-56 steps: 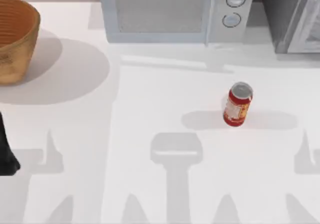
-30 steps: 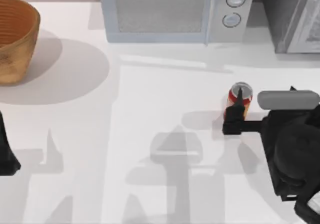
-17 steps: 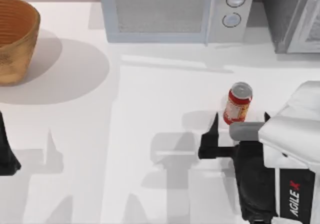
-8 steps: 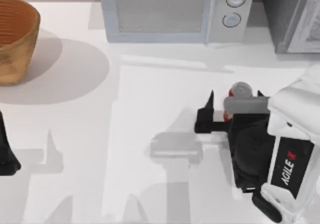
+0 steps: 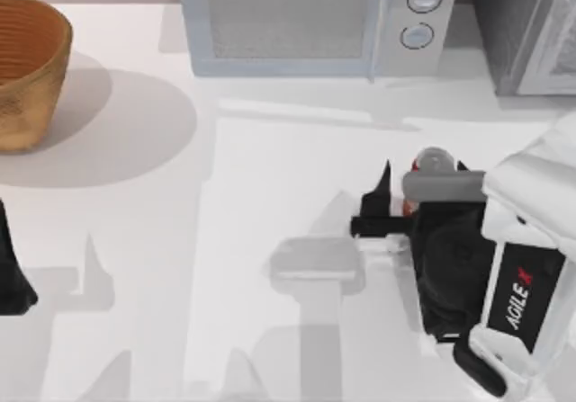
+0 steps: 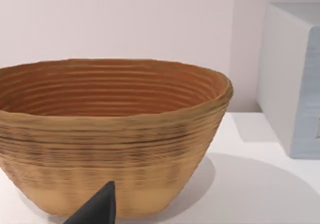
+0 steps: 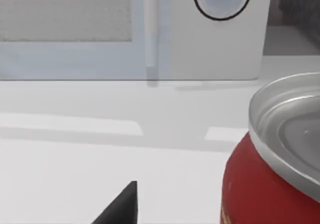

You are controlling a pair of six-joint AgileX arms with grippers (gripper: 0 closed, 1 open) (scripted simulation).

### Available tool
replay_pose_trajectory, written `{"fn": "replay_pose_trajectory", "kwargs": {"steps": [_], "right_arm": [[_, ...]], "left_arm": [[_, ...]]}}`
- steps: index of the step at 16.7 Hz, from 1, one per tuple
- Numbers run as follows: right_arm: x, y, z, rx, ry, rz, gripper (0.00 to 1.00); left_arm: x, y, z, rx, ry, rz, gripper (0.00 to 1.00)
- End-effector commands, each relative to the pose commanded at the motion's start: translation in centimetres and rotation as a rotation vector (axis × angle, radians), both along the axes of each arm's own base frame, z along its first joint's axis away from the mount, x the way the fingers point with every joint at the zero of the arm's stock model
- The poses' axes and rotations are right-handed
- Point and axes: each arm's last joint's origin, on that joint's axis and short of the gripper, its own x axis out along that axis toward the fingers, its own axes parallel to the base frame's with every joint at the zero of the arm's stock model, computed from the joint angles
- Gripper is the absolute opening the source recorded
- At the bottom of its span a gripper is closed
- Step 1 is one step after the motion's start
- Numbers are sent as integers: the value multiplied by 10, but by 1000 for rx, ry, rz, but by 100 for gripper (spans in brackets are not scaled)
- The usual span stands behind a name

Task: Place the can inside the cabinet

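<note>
A: Where is the right gripper sitting, and how is it standing?

B: It is hanging at the right of the top view, a little above mid-height. One dark fingertip is poking up to the left of the can, and another is showing at the can's right, so the jaws are standing wide apart with the can between them. They are closing on it; a gap is showing beside the left finger.

A: And the can itself?

B: It is standing upright on the table, mostly hidden under the wrist, with only its silver top and a sliver of red peeking out. In the right wrist view it is filling the lower right, with one finger rising at the bottom edge, apart from it.

A: What is lying beyond?

B: The microwave is sitting along the top edge, and the cabinet is occupying the upper right corner, well apart from the can.

A: The other arm?

B: The left gripper is resting parked at the left edge, below the basket in the upper left; I cannot tell how its fingers stand.
</note>
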Motion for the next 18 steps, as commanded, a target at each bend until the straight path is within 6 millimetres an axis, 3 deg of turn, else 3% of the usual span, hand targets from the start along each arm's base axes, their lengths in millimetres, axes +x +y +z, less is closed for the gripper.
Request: {"fn": "replay_pose_trajectory", "kwargs": {"steps": [9, 18], "right_arm": [[0, 0, 0, 0, 0, 0, 2], [0, 0, 0, 1, 0, 1, 0]], "left_arm": [[0, 0, 0, 0, 0, 0, 100], [0, 0, 0, 0, 0, 0, 100]]}}
